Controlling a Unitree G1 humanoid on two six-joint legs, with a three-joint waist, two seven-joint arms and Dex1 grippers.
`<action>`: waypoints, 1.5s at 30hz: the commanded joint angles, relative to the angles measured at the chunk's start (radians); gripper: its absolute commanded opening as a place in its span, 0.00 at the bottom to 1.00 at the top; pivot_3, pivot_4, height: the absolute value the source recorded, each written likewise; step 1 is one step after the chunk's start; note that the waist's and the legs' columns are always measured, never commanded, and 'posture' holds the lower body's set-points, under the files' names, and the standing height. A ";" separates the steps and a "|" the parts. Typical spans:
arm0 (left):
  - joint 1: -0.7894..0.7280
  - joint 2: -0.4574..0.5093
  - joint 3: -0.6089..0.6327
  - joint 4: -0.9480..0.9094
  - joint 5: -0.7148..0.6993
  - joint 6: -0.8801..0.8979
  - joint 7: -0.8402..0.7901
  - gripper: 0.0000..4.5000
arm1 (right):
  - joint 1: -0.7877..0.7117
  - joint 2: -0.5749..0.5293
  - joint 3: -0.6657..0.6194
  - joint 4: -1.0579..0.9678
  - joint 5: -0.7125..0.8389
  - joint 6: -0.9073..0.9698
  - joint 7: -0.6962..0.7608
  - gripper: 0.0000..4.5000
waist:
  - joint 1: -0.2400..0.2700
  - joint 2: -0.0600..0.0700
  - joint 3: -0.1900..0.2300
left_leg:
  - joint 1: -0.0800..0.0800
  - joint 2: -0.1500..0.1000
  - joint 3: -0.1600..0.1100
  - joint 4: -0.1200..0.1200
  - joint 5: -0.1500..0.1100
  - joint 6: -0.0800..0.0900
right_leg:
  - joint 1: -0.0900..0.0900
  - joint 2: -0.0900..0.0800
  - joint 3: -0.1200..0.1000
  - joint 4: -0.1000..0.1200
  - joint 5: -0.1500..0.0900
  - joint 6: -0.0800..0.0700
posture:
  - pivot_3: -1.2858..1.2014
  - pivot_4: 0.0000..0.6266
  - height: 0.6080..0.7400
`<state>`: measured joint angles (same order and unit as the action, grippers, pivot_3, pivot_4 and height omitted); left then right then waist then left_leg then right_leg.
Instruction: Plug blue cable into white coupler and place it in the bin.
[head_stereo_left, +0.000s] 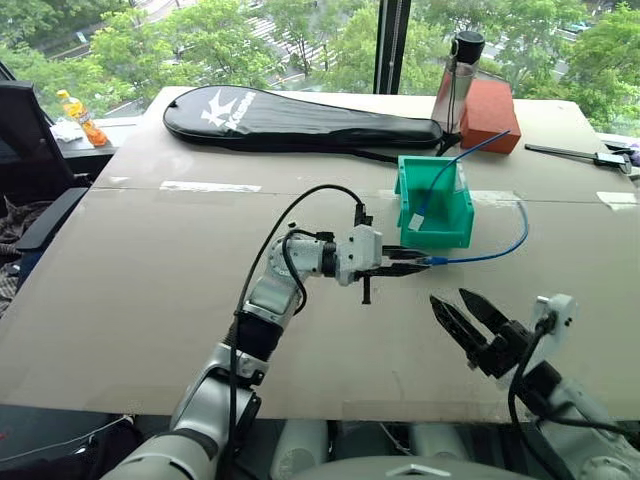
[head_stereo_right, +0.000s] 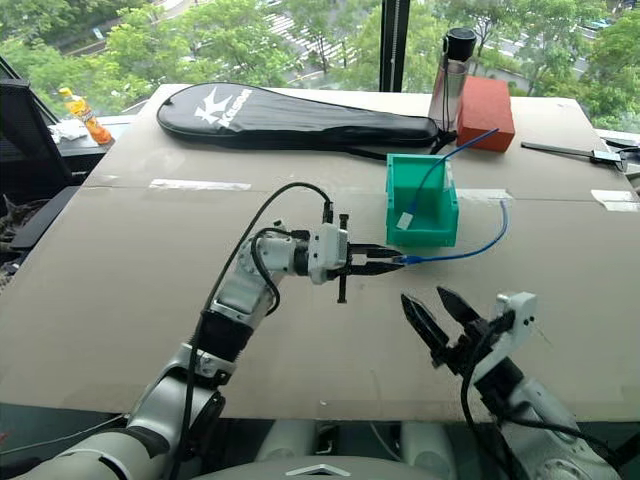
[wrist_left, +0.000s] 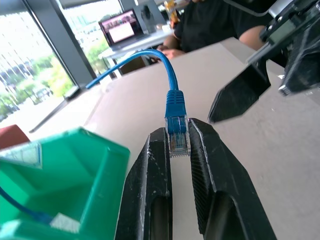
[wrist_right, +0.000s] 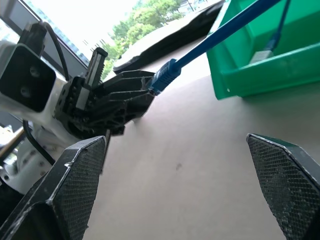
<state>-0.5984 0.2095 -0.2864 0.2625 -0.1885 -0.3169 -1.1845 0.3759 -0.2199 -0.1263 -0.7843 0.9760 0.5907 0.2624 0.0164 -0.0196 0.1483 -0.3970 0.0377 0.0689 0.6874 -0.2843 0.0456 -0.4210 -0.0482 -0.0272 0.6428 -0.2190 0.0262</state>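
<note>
Nearest the camera, at the near right of the tabletop, the right gripper (head_stereo_left: 462, 302) hovers with its two black fingers spread wide apart and nothing between them, tips aimed far and to the left.

Just beyond it, near the middle of the table, the left gripper (head_stereo_left: 418, 263) points level toward the right. Its fingers are closed on the clear plug end of the blue cable (head_stereo_left: 500, 251); the left wrist view shows the plug (wrist_left: 178, 141) pinched between the two black pads with its blue boot sticking out past the fingertips. From the plug the cable runs right, curves up and back toward the far side, ending near the right wall of the bin (head_stereo_left: 444, 230).

That teal-green bin sits on the table just beyond the left gripper, its low scooped front facing the near side. A second, straighter blue cord (head_stereo_left: 447, 173) leans into it from the far right, its white-tipped end (head_stereo_right: 405, 219) resting inside. Whether this white piece is the white coupler cannot be told.

Farther back stand a red-brown block (head_stereo_left: 489, 114) and a clear bottle with a dark cap (head_stereo_left: 459, 80). A black racket cover (head_stereo_left: 290, 120) lies along the far left of the brown table (head_stereo_left: 150, 290).
</note>
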 joint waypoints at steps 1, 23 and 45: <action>-0.018 -0.005 0.017 -0.025 0.000 -0.062 0.032 0.01 | -0.054 0.028 -0.002 -0.035 0.138 0.002 -0.105 1.00 | -0.001 0.000 0.000 | 0.000 0.000 0.000 0.000 0.000 0.000 | 0.000 0.000 0.000 0.000 0.000 0.000 | 0.52 0.24 1.00; -0.032 0.007 0.024 0.010 -0.014 -0.121 0.054 0.00 | -0.200 0.010 0.031 0.018 0.282 -0.058 -0.229 0.43 | -0.003 0.000 0.000 | 0.000 0.000 0.000 -0.001 -0.001 0.001 | 0.000 0.002 0.000 0.000 0.002 0.005 | 0.52 0.24 1.00; 0.179 0.190 0.197 -0.284 -0.222 0.420 0.175 0.78 | -0.243 -0.070 0.023 0.052 0.269 -0.061 -0.170 0.00 | -0.022 0.001 0.000 | 0.001 0.003 0.000 -0.002 0.000 0.001 | 0.000 0.002 0.000 0.000 0.002 0.005 | 0.52 0.24 1.00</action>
<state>-0.4418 0.3815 -0.1361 0.0500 -0.3701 0.0440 -1.0443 0.1432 -0.2807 -0.0913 -0.7173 1.2422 0.5411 0.0703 -0.0058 -0.0187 0.1481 -0.3958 0.0406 0.0688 0.6854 -0.2848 0.0462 -0.4214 -0.0461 -0.0273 0.6430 -0.2168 0.0307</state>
